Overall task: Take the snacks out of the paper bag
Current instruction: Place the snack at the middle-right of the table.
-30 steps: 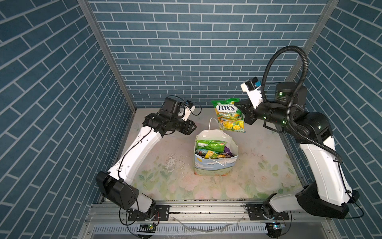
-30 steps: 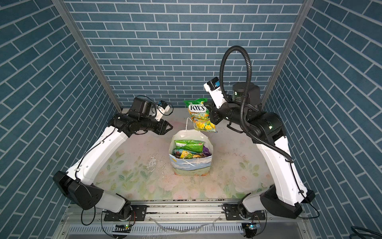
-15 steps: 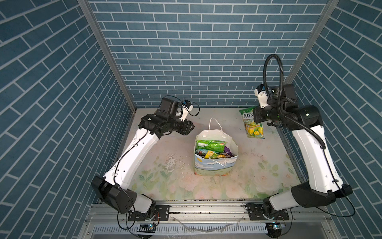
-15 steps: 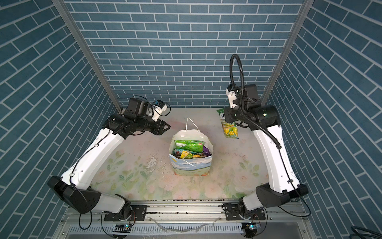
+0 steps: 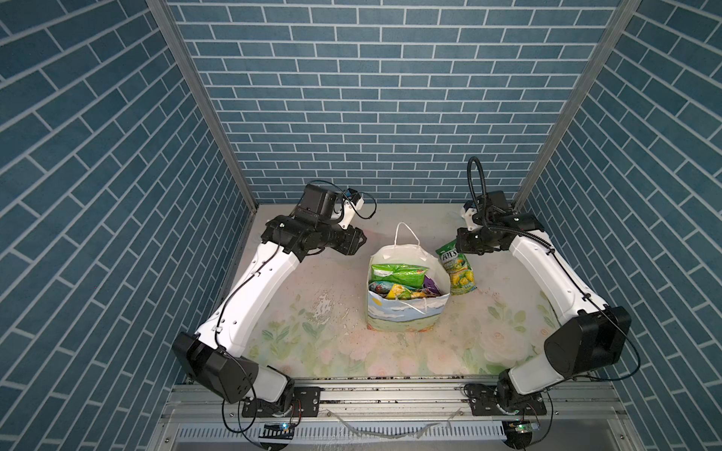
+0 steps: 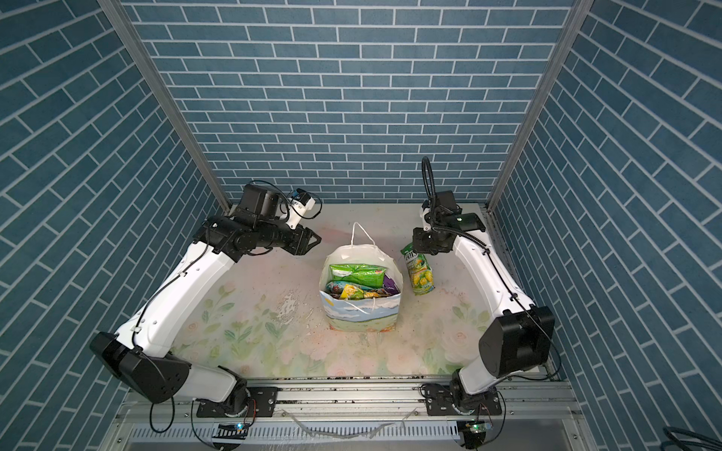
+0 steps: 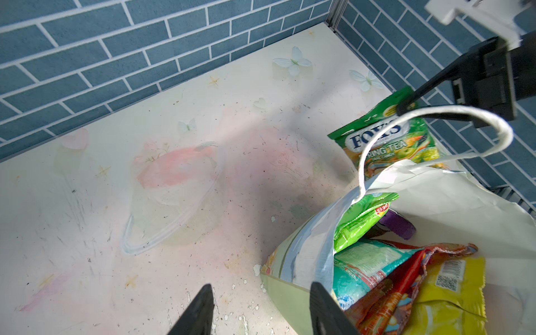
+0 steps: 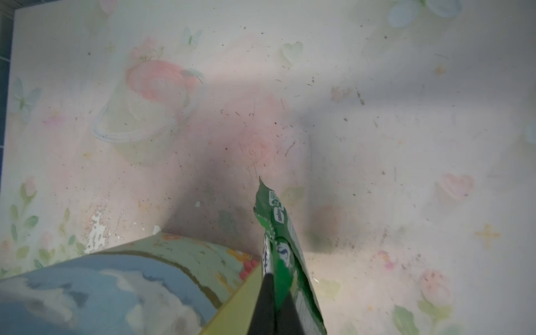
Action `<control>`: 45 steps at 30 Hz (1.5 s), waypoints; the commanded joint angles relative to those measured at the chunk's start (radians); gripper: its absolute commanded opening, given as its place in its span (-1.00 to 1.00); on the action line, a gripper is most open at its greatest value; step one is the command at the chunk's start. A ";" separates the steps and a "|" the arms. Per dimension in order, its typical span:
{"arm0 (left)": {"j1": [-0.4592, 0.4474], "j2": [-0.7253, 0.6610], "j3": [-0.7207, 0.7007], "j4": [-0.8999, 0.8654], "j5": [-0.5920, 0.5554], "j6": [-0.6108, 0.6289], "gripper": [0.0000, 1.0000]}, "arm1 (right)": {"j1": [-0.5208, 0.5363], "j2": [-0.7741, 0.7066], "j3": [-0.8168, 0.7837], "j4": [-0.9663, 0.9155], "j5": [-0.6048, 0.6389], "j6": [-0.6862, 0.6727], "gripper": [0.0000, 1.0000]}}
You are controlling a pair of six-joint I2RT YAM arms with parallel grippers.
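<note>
- Now that the right gripper (image 5: 453, 250) has dropped from high behind the bag to about a packet's height above the table, its jaws stay pinched tight on the top edge of the FOX'S packet (image 5: 458, 271).
- Below that grip the packet slants down, its low end at or on the table (image 5: 312, 336); I can't confirm contact.
- Just beside the packet stands the bag (image 5: 404, 318), upright, with the other snacks (image 5: 396, 275) packed inside.
- Beyond the bag, the left gripper (image 7: 261, 287) hovers about half open and empty, the bag's corner by one finger; it has barely shifted.
- My read: the first packet is out and only needs letting go, then it's back for the rest.
</note>
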 commanded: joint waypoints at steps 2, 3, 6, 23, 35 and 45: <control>0.009 0.010 0.005 -0.021 0.012 0.007 0.10 | -0.057 0.019 -0.075 0.270 -0.218 0.189 -1.00; 0.008 0.008 0.003 -0.019 0.013 0.006 0.10 | -0.076 0.024 -0.103 0.306 -0.237 0.216 -1.00; 0.009 -0.003 -0.011 -0.015 0.011 0.005 0.10 | -0.138 0.044 -0.194 0.409 -0.289 0.279 -1.00; 0.010 -0.002 -0.025 -0.008 0.007 -0.010 0.10 | -0.241 0.107 -0.267 0.210 -0.056 0.095 -1.00; 0.010 0.004 -0.025 -0.018 0.003 -0.012 0.11 | -0.248 0.125 -0.277 0.135 -0.016 0.018 -0.80; 0.010 -0.001 -0.036 -0.018 0.011 -0.019 0.10 | -0.253 0.101 -0.265 0.104 0.010 -0.010 -0.45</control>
